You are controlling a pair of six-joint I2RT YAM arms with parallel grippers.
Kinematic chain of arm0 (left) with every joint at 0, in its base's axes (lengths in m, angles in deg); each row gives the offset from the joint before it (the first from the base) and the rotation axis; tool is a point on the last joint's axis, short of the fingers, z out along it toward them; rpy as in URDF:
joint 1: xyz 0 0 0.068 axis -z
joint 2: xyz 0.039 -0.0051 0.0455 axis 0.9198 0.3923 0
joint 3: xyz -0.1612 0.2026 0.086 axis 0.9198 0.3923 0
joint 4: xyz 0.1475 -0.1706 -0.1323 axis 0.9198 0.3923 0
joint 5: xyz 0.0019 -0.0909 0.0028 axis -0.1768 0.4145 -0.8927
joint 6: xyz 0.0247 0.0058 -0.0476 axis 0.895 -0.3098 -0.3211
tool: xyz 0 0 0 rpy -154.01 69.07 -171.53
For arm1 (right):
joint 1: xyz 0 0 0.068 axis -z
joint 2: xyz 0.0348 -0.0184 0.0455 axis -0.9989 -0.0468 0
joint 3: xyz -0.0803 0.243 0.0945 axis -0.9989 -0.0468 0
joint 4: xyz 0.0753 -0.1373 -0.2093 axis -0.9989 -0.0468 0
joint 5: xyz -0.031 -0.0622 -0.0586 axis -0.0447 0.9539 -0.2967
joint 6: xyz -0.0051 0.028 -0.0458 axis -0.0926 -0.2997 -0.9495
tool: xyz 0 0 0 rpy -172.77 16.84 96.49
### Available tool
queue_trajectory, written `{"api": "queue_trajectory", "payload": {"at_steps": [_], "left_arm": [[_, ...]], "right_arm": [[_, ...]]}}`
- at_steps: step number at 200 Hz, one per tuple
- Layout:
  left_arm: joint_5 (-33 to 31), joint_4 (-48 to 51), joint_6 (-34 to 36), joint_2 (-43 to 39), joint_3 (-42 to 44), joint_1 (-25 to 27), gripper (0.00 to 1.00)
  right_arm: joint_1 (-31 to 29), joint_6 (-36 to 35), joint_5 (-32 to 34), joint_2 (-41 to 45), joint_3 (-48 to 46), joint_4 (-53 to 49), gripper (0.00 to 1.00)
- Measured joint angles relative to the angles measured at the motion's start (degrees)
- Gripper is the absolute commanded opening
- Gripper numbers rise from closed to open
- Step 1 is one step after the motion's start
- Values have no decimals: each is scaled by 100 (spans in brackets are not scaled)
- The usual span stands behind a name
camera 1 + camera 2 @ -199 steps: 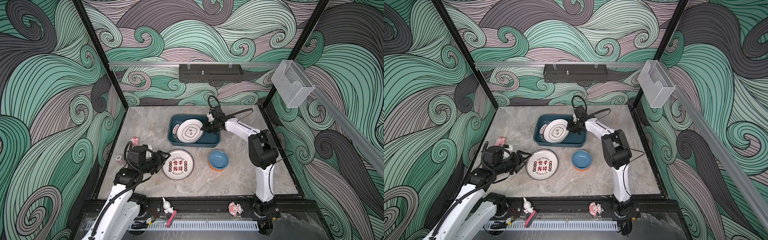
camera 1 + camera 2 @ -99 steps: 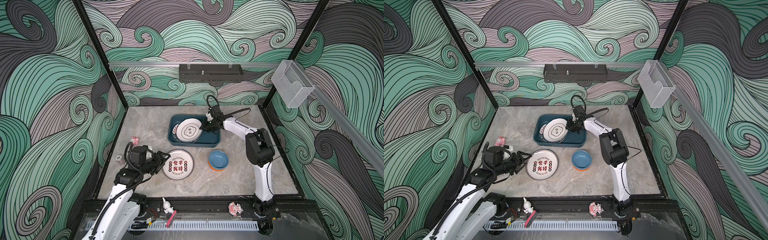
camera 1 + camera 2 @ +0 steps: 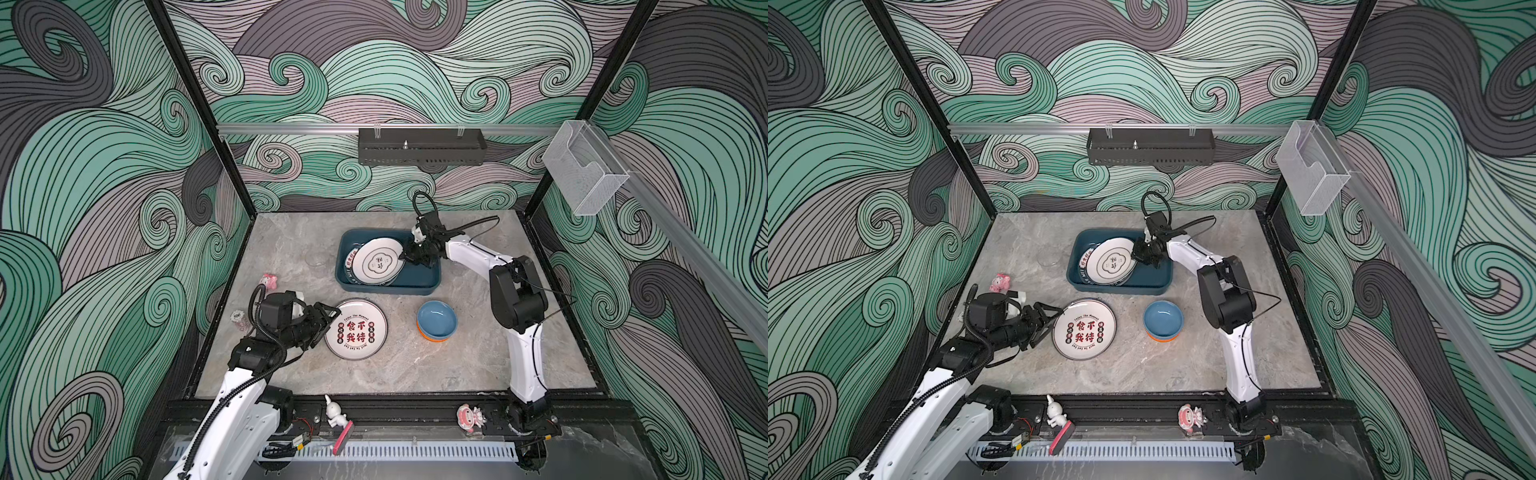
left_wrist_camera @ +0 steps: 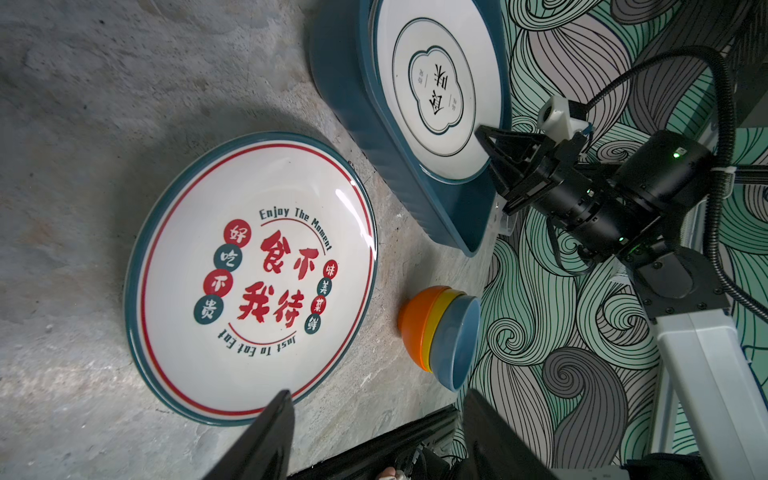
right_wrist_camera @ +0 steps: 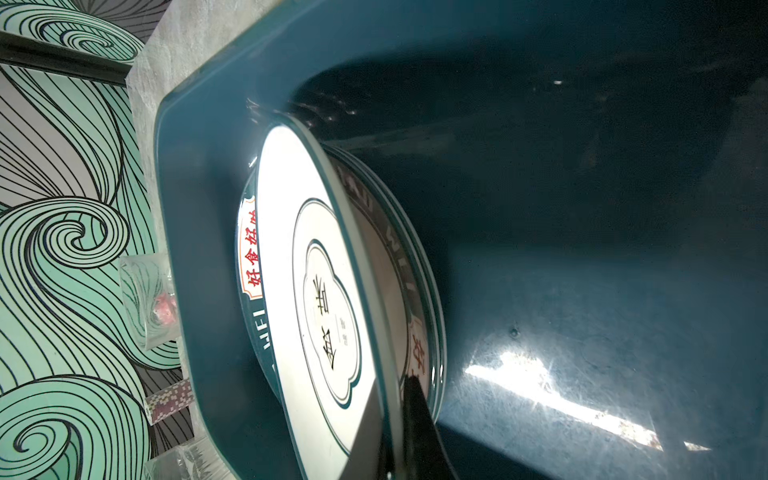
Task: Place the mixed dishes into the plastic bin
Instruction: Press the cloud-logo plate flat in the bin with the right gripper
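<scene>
The teal plastic bin sits at the back middle of the table. My right gripper is shut on the rim of a white plate, held tilted over another plate lying in the bin. A red-lettered plate lies on the table. My left gripper stands open at its left rim, one finger over the edge. Stacked blue, yellow and orange bowls sit right of it. A clear tumbler stands left of the bin.
A pink figurine and a poker chip lie near the left wall. Two more figurines stand on the front rail. A black perforated tray hangs on the back wall, a clear acrylic box on the right.
My right gripper has shifted the tilted plate slightly to the left inside the bin. The left arm has stayed where it was.
</scene>
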Motion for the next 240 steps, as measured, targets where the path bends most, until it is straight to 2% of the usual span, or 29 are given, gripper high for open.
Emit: {"api": "queue_trajectory", "payload": {"at_steps": [26,71,100,240], "left_arm": [[0,2,0,0,28,0,66],[2,-2,-2,11,28,0,66],[0,-7,-2,13,28,0,66],[2,-39,-4,35,90,0,66]], "right_arm": [[0,0,-4,-7,0,-2,2],[-11,20,-109,-74,0,39,14],[-20,11,-105,-103,0,-2,17],[-35,-127,-9,-109,0,-221,23]]}}
